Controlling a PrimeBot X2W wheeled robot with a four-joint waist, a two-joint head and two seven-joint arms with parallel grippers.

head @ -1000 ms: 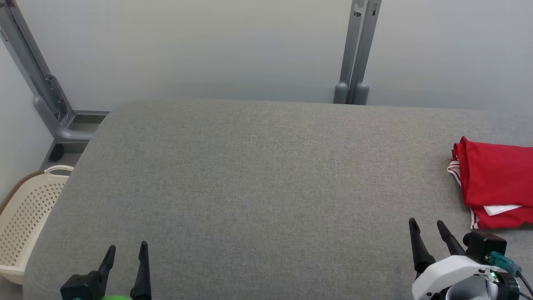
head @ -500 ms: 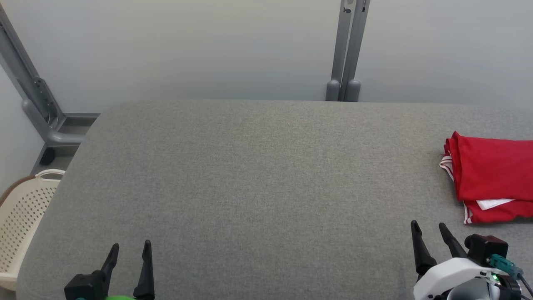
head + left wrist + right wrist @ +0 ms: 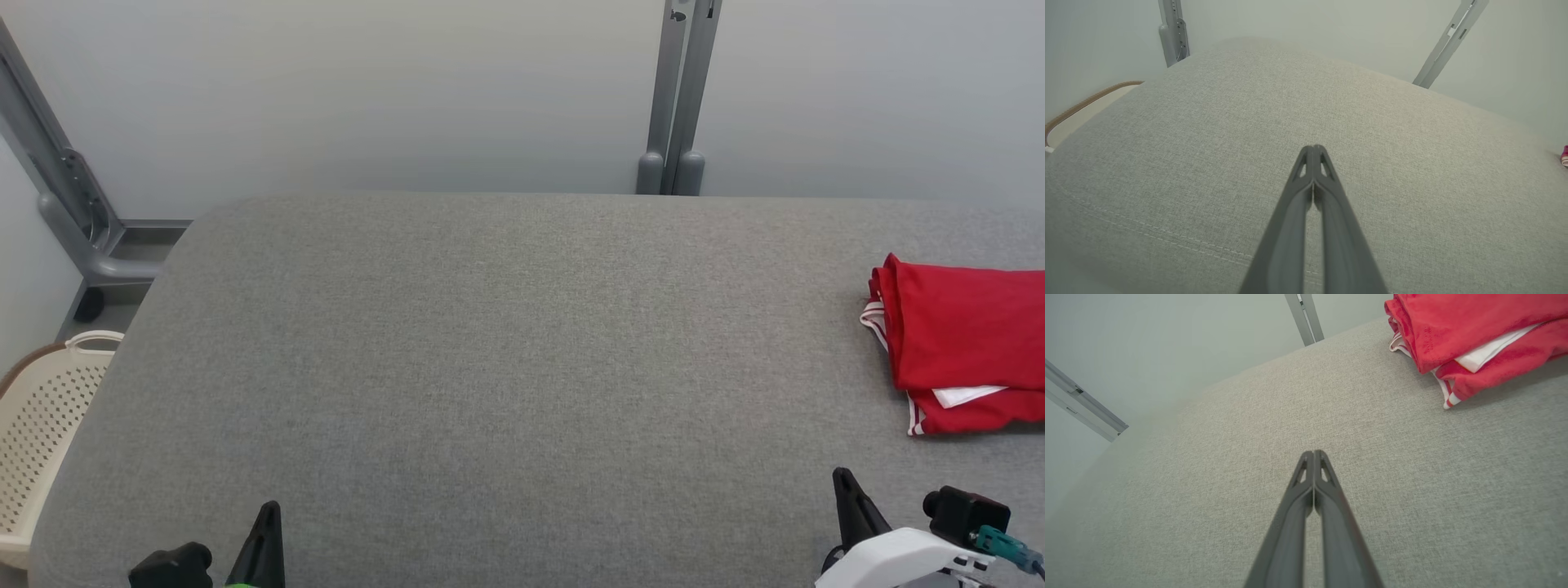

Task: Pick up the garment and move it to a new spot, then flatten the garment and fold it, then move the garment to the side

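Folded red garment (image 3: 1457, 330) laid on grey table (image 3: 490, 343), ahead and right of right gripper (image 3: 1313, 454), jaws pressed together, left gripper (image 3: 1313, 149) likewise closed, well apart from garment.

Matt grey woven cloth covers the table (image 3: 490, 367), the red garment (image 3: 963, 343) is soft matt cloth, the basket (image 3: 41, 425) is perforated cream plastic, and the post (image 3: 678, 98) is smooth grey metal.
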